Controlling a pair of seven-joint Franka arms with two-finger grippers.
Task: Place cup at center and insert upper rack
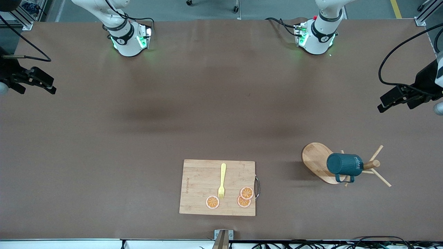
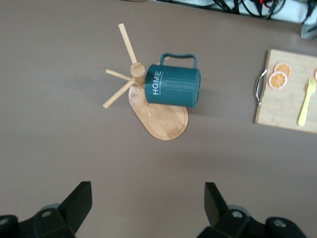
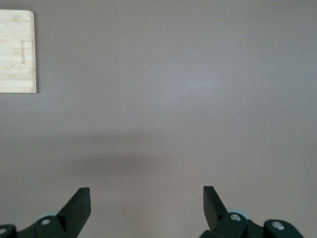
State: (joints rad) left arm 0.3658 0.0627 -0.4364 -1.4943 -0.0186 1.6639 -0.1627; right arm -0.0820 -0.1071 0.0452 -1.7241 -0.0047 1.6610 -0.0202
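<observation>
The cup [image 1: 344, 164] [image 2: 173, 86], dark teal with white "HOME" lettering, hangs sideways on the upper rack [image 1: 316, 160] [image 2: 163, 121]. The rack is a light wooden mug tree with an oval base, a round post and thin pegs. It stands toward the left arm's end of the table, near the front camera. My left gripper [image 1: 398, 100] [image 2: 147, 196] is open and empty, up over bare table at the left arm's end, apart from the rack. My right gripper [image 1: 36, 88] [image 3: 147, 198] is open and empty, over bare table at the right arm's end.
A bamboo cutting board [image 1: 197, 186] [image 2: 282, 106] [image 3: 17, 52] with a metal handle lies near the front edge, mid-table. On it lie a yellow fork [image 1: 222, 180] and three orange slices [image 1: 244, 197]. The brown table [image 1: 207, 103] stretches between the arms' bases and the board.
</observation>
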